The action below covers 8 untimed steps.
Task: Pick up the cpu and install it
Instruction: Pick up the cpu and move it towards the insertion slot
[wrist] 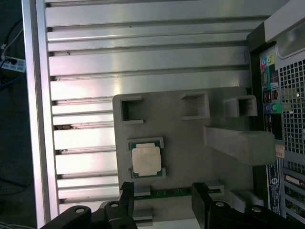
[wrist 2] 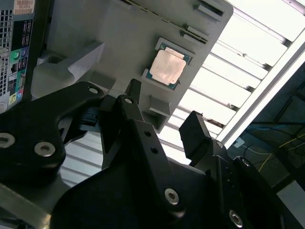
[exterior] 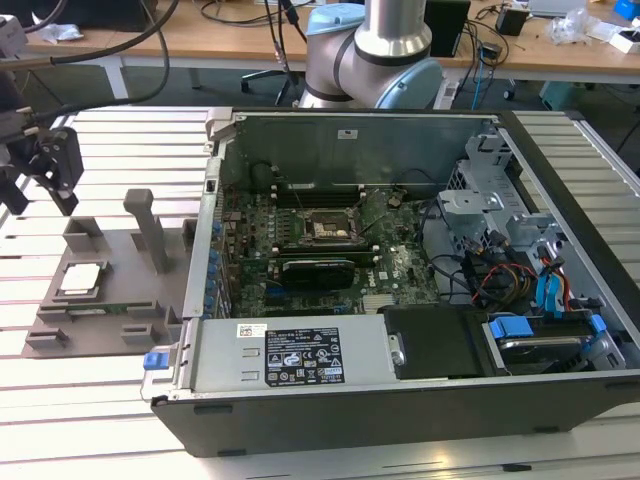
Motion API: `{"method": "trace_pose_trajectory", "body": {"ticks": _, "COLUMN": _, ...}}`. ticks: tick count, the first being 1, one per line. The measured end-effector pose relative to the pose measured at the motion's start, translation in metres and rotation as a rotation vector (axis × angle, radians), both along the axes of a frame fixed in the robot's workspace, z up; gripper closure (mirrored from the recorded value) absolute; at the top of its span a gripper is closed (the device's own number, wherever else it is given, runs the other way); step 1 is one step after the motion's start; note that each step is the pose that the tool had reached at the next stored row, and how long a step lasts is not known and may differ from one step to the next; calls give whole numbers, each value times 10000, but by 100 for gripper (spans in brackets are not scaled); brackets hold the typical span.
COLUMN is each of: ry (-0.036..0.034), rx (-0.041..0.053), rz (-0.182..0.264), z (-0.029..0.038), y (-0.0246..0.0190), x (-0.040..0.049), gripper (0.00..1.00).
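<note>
The cpu (wrist: 146, 160) sits in the grey tray (wrist: 190, 143); my pincer (wrist: 162, 190) hangs above it, pointing down, half open, empty.

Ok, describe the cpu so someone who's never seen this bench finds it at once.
Start at the open computer case; beside it, on the exterior view's left, lies a grey fixture tray. The cpu sits in the tray's framed pocket, the only shiny metal square among plastic blocks.
</note>
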<state>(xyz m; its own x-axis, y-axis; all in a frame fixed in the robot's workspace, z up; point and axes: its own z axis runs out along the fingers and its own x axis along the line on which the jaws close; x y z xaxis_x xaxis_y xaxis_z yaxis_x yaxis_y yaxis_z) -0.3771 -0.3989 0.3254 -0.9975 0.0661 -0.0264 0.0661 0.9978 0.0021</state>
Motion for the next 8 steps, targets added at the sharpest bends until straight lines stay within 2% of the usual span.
{"method": "trace_pose_trajectory", "body": {"ticks": 8, "ry": 0, "rx": 0, "rz": 0, "z": -19, "y": 0, "x": 0, "gripper": 40}}
